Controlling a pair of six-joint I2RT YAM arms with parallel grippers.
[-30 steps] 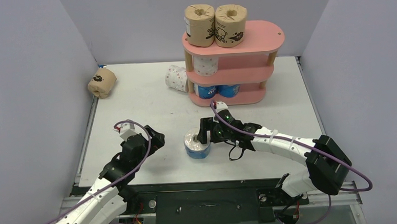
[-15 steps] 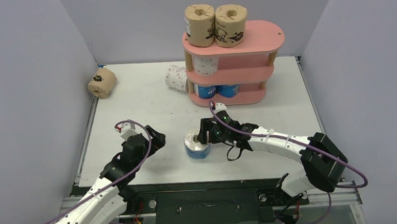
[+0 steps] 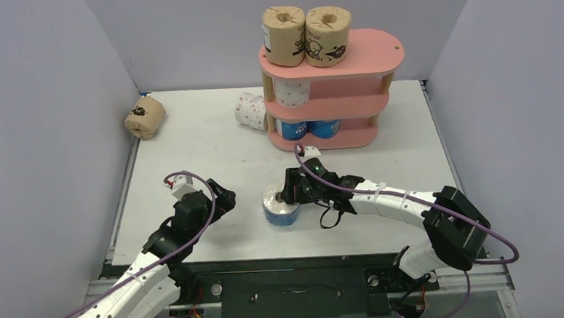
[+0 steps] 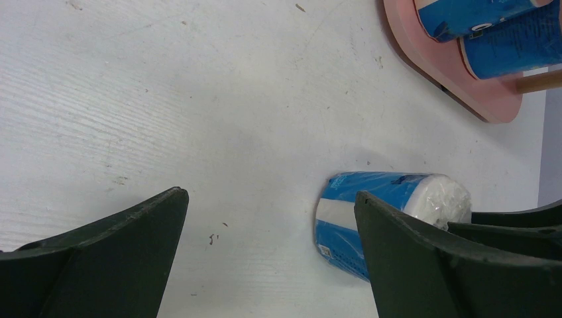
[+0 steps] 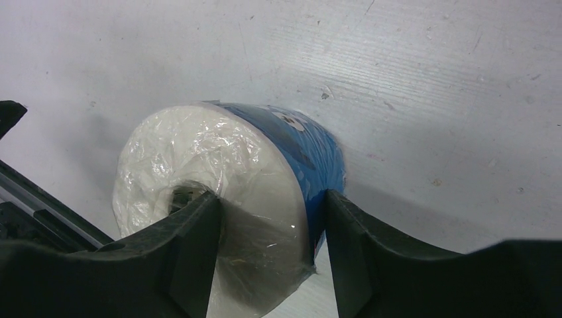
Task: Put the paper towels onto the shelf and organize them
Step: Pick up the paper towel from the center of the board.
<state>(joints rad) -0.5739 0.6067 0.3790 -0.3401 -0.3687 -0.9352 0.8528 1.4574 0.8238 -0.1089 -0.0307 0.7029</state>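
The right hand [image 3: 289,191] is down at the blue roll [image 3: 279,207], which stands on its end on the table [image 3: 191,149]. Its fingers are partway apart, with the thick wall of the roll between them. One finger [image 5: 189,255] is at the hole in the white top. The other finger [image 5: 371,265] is against the blue side. Both look like they touch the wrap, but I cannot tell if the hand is squeezing the roll. On the other side of the roll from this hand is the left hand [image 4: 268,195], near the roll and not touching it. It is wide open and holds nothing, with table and part of the blue roll in view between its fingers. Well past the right hand, toward the far side of the table, stands the pink shelf [image 3: 364,50]. Two brown rolls [image 3: 284,36] [image 3: 328,33] stand side by side on its top board, at the left end. A dotted roll [image 3: 292,93] is on the middle board. Two more blue rolls [image 3: 292,130] [image 3: 325,129] lie on the bottom board. A loose dotted roll [image 3: 250,111] lies on the table, just beside the left end of the shelf. A lone brown roll [image 3: 144,117] lies far off past the left hand, close to the wall.
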